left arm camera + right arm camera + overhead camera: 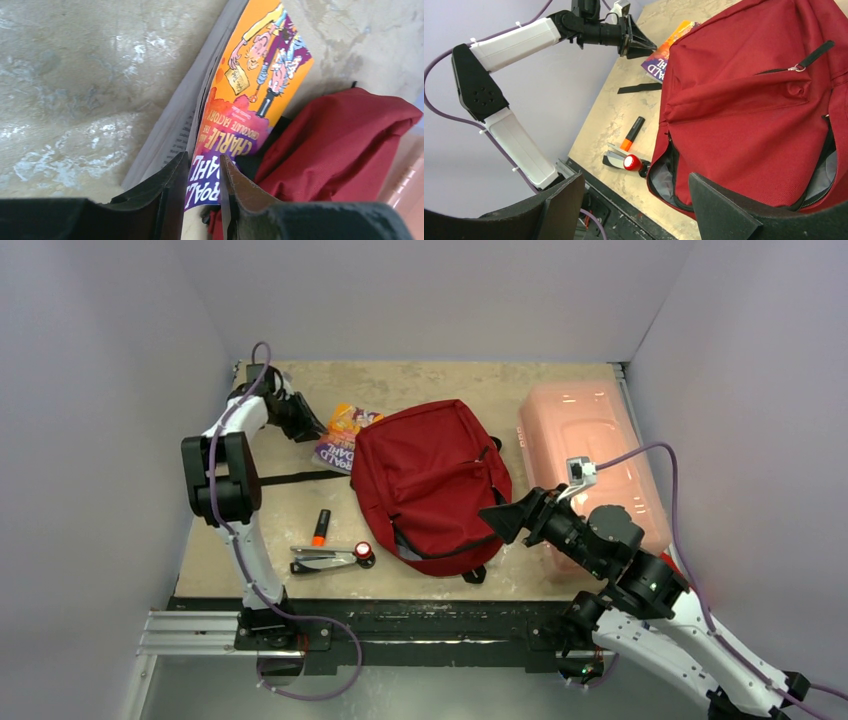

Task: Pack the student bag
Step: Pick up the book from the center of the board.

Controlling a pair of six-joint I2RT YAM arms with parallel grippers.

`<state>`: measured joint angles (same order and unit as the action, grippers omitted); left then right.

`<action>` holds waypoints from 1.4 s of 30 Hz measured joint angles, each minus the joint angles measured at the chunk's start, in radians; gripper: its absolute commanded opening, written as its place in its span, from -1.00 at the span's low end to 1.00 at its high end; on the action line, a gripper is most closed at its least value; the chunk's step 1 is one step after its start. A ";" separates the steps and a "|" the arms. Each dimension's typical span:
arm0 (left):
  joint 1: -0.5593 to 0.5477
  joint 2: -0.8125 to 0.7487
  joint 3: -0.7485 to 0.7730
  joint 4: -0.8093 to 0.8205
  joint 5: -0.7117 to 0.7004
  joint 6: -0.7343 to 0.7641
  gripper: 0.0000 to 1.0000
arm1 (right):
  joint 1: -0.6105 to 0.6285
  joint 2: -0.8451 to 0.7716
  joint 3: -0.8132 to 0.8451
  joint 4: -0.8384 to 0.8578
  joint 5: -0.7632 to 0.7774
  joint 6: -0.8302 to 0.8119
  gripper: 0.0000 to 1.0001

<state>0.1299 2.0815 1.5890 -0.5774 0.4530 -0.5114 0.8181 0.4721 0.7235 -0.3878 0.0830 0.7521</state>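
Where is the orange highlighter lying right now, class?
In the top view, the orange highlighter lies on the left side of the table, between the black strap behind it and the silver tool in front, left of the student bag.

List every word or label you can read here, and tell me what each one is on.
"CHARLIE": big letters on the book cover.
"CHOCOLATE FACTORY": smaller, beside it.
"ROALD DAHL": cover's edge, clear from above, partly hidden by the left tool up close.
Print on the inside page: too small to read.
Marker, bag, pink box: no readable text.
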 measured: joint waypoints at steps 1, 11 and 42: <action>0.000 -0.005 -0.001 0.003 0.011 -0.003 -0.46 | 0.000 0.004 0.000 0.001 0.000 0.000 0.59; -0.002 -0.020 -0.009 -0.005 0.042 -0.001 -0.42 | 0.000 0.013 0.000 0.015 -0.005 0.000 0.60; -0.106 -0.317 -0.051 -0.170 -0.346 0.077 -1.00 | 0.000 0.320 0.021 0.154 -0.077 -0.018 0.55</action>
<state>0.0242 1.7645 1.5383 -0.7471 0.1070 -0.4343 0.8181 0.7925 0.7448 -0.2337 0.0055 0.7345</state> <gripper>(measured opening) 0.006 0.782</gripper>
